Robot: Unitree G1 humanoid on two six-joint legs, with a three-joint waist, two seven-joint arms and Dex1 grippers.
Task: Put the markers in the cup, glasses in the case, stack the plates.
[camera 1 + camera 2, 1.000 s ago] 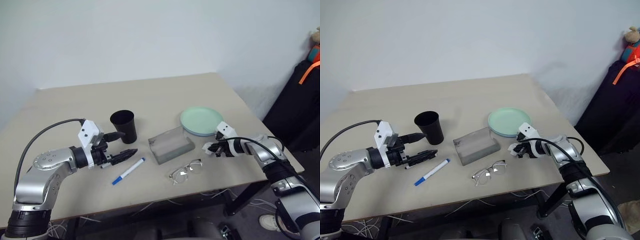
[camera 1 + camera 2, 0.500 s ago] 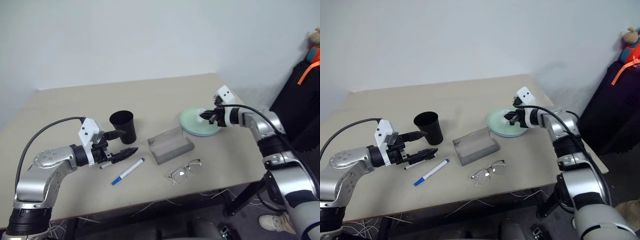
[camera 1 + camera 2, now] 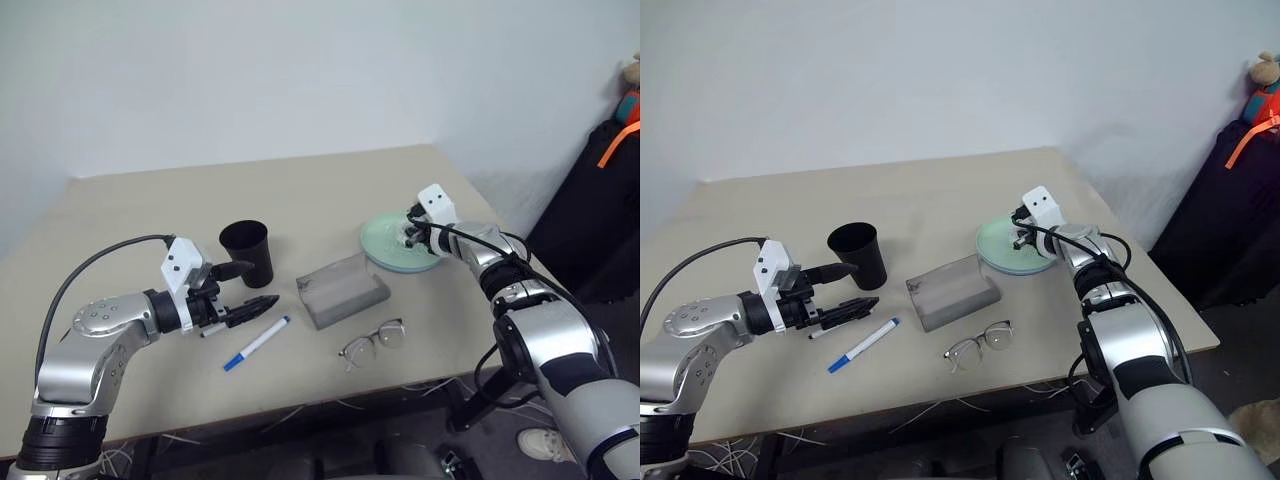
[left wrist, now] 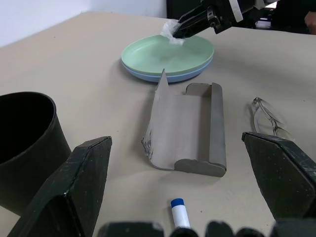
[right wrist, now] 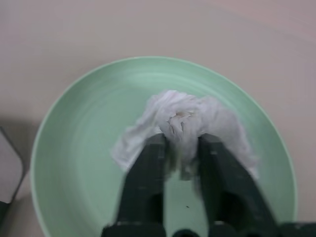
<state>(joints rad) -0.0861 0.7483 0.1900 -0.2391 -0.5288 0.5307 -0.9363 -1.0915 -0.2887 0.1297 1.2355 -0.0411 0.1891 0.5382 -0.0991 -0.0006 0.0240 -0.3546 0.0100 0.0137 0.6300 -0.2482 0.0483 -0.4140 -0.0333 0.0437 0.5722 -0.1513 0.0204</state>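
The mint green plate [image 3: 392, 240] lies on top of the light blue plate [image 4: 148, 75] at the table's right. My right gripper [image 3: 411, 234] hangs over them, its fingers [image 5: 148, 168] narrowly apart and pinching a crumpled white tissue [image 5: 180, 121] that touches the green plate. The grey case [image 3: 343, 288] lies open mid-table, with the glasses [image 3: 372, 340] in front of it. My left gripper [image 3: 245, 287] stands open beside the black cup [image 3: 247, 252]. A blue-capped marker [image 3: 257, 343] lies just in front of it. The other marker [image 3: 207, 331] peeks out from under the gripper.
The table's right edge [image 3: 520, 270] runs close behind my right arm. A dark bag with an orange strap [image 3: 612, 150] stands off the table at the far right. Bare tabletop stretches behind the cup toward the wall.
My right gripper has carried the tissue from near the table's right front edge up and back over the stacked plates. The left arm has stayed still.
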